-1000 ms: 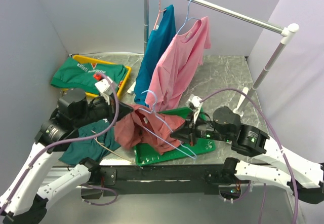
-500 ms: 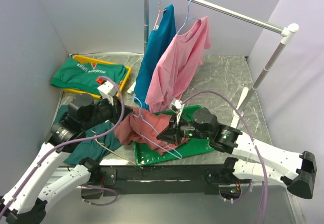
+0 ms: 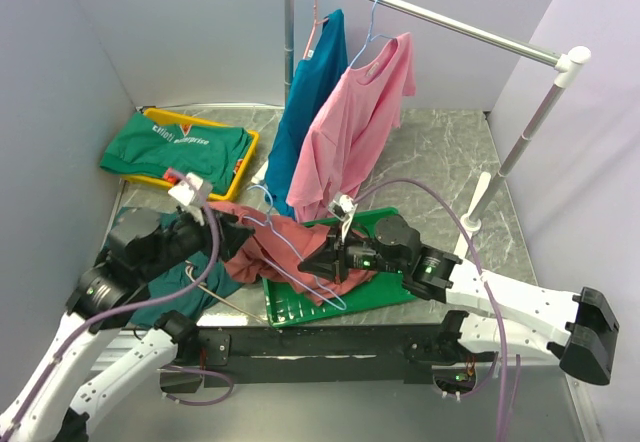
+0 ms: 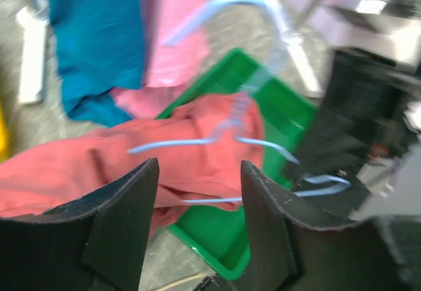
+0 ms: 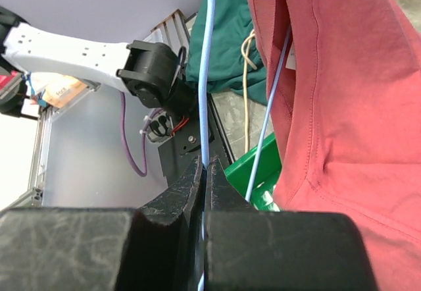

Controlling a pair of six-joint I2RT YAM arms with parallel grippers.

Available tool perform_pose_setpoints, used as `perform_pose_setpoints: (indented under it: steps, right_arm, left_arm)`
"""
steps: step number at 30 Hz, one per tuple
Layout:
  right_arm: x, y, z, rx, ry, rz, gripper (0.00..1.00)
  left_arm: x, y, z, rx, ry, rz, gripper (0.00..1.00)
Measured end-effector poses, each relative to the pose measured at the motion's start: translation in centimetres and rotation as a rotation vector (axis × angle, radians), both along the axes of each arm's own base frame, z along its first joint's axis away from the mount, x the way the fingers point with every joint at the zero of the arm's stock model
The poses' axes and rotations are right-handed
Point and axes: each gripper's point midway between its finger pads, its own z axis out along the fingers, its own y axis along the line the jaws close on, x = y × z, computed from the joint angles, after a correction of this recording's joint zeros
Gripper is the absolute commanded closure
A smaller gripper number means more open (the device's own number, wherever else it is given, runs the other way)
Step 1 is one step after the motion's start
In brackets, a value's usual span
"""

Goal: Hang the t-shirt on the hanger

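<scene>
T-shirt [image 3: 290, 247] bunched over green tray's [image 3: 285, 307] left rim, near table's [image 3: 440, 152] front edge. Right gripper [image 5: 204, 172] pinches hanger [image 5: 206, 74] wire; left gripper [image 4: 197, 172] gapes, empty. I'd regrip collar, draw it over hanger's shoulder slowly.

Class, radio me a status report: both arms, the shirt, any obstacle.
Left fingers open, empty. Right fingers shut on thin light blue wire hanger. Salmon-red cotton t-shirt bunched at hanger, partly over green plastic tray. Hanging pink t-shirt close behind.
</scene>
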Motion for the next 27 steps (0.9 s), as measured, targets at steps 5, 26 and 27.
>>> perform_pose_setpoints:
  steps: [5,26,27]
  right_arm:
    - [0.3,0.5,-0.5,-0.003,0.014,0.002,1.0]
    - [0.3,0.7,-0.7,-0.005,0.017,0.006,1.0]
    - [0.3,0.7,-0.7,-0.006,0.018,0.006,1.0]
  left_arm:
    - [-2.5,-0.5,1.7,-0.04,-0.079,-0.115,0.37]
    - [1.2,-6.5,0.6,-0.003,-0.076,-0.138,0.63]
    - [1.0,-7.1,0.5,0.001,-0.073,-0.142,0.86]
